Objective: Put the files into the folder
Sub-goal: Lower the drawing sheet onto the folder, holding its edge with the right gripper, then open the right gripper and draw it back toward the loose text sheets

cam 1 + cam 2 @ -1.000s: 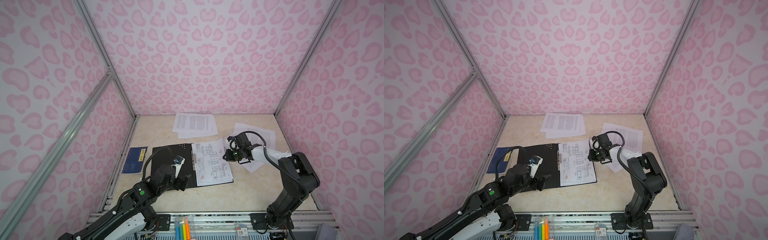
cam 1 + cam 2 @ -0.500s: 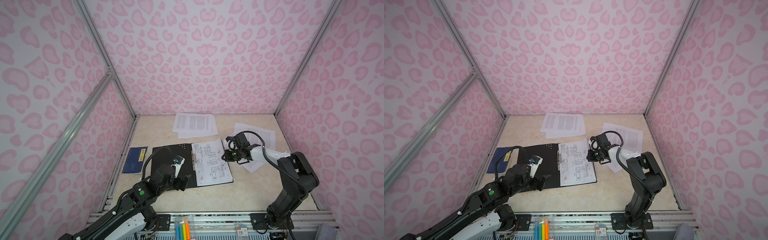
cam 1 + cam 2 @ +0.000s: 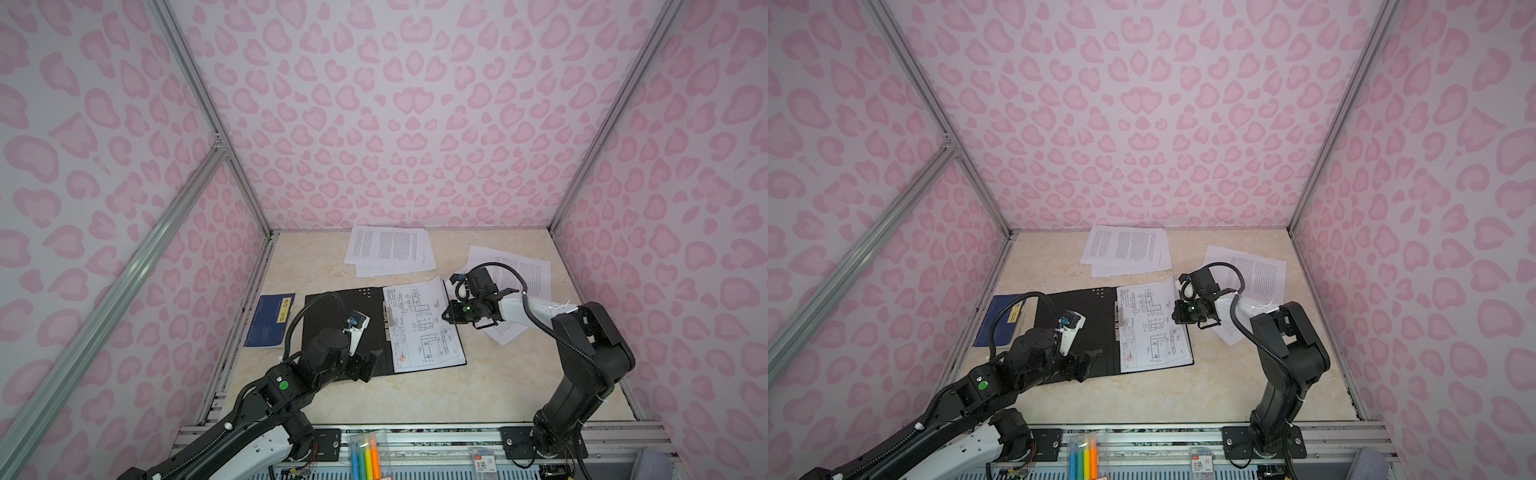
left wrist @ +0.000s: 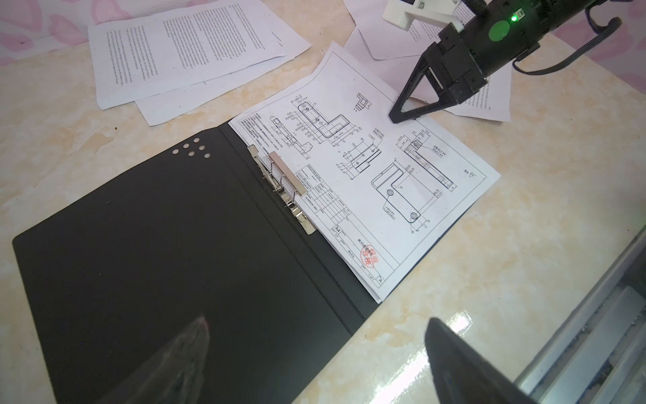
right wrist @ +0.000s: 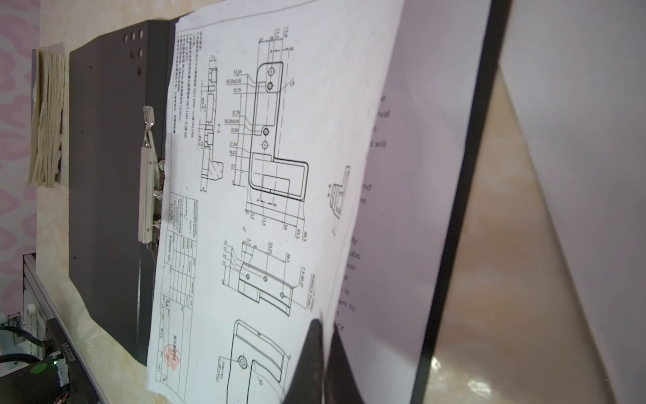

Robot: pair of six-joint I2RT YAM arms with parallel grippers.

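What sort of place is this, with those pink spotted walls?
Probably a robot test booth. A left arm and a right arm are bolted to a metal rail at a marble-look table, boxed in by pink patterned panels on aluminium framing. An open folder and loose paper sheets look like practice props.

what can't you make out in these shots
- Folder outside: faces the table in every view.
- Pages under the drawing: count hidden by it; right wrist view shows one text page.
- Right sheets: partly behind the right arm in both top views.
- Back sheets: text too small in both top views.
- Booklet label: too small to read.
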